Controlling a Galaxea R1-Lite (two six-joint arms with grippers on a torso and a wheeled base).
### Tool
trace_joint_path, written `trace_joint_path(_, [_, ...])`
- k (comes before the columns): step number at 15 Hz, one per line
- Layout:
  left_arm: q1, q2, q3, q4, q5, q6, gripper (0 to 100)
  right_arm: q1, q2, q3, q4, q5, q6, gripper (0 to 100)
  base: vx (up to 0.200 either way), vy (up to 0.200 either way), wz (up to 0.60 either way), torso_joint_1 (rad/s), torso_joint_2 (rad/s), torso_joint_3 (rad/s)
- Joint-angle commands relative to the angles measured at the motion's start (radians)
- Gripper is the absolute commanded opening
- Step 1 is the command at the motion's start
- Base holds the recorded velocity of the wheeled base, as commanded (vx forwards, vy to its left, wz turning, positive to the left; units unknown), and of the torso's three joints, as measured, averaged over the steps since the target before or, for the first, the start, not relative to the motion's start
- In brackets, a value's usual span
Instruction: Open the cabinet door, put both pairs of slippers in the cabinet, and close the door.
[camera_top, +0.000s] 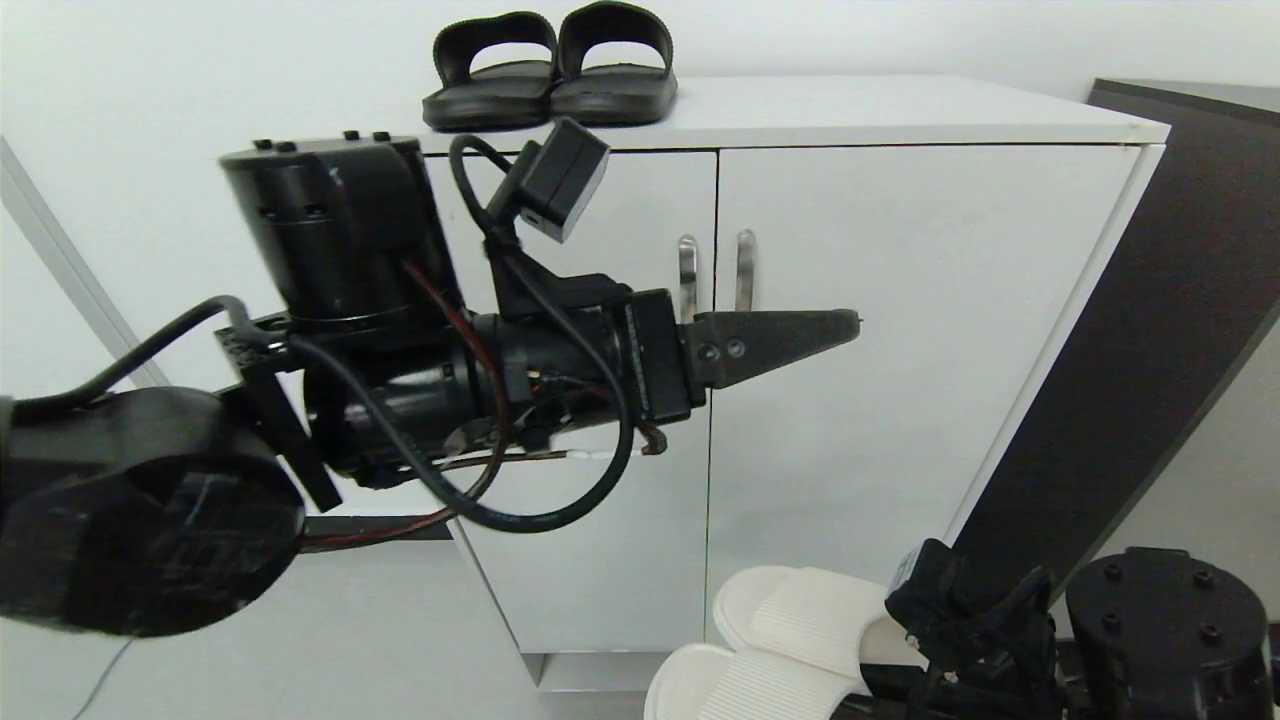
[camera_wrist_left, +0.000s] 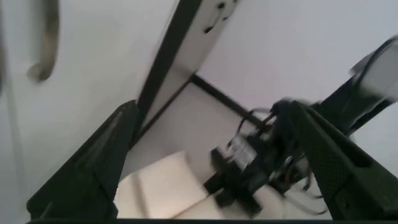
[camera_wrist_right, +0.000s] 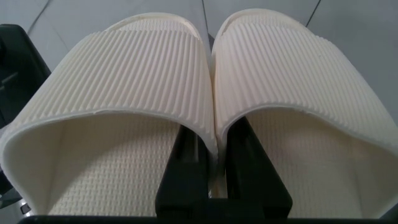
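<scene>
The white cabinet (camera_top: 900, 300) has both doors shut, with two metal handles (camera_top: 745, 268) at the middle seam. A black pair of slippers (camera_top: 550, 70) lies on its top. My left gripper (camera_top: 845, 325) hangs in front of the doors just below the handles, with its fingers (camera_wrist_left: 93, 174) spread open and empty. Both handles show above it. A white ribbed pair of slippers (camera_top: 790, 630) is held low by the cabinet's foot. My right gripper (camera_wrist_right: 214, 186) is shut on their two inner walls, one finger (camera_wrist_right: 180, 174) inside each slipper.
A dark panel (camera_top: 1150, 320) leans along the cabinet's right side. A white wall stands to the left of the cabinet. The floor below is pale.
</scene>
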Motion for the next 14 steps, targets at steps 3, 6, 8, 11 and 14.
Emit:
trace_joint_path(3, [-0.012,0.094,-0.082,0.011,0.126,0.04,100,0.001,0.001,0.003,-0.001,0.001,0.0,0,0.0,0.0,0.0,0.0,0.0,0.0])
trace_joint_path(6, [-0.008,0.117,-0.096,0.008,0.239,0.055,100,0.001,0.003,0.003,-0.001,0.003,0.0,0,0.0,0.0,0.0,0.0,0.0,0.0])
trace_joint_path(8, [0.002,0.117,-0.102,0.003,0.266,0.055,100,0.0,0.006,0.005,-0.001,0.003,0.0,0,0.0,0.0,0.0,0.0,0.0,0.0])
trace_joint_path(11, [0.015,0.139,-0.136,0.008,0.319,0.091,100,0.0,0.015,0.005,-0.001,0.003,0.0,0,0.0,0.0,0.0,0.0,0.0,0.0])
trace_joint_path(14, [0.015,0.18,-0.164,0.008,0.321,0.092,100,-0.002,0.017,0.005,-0.002,0.003,0.001,0,0.0,0.0,0.0,0.0,0.0,0.0])
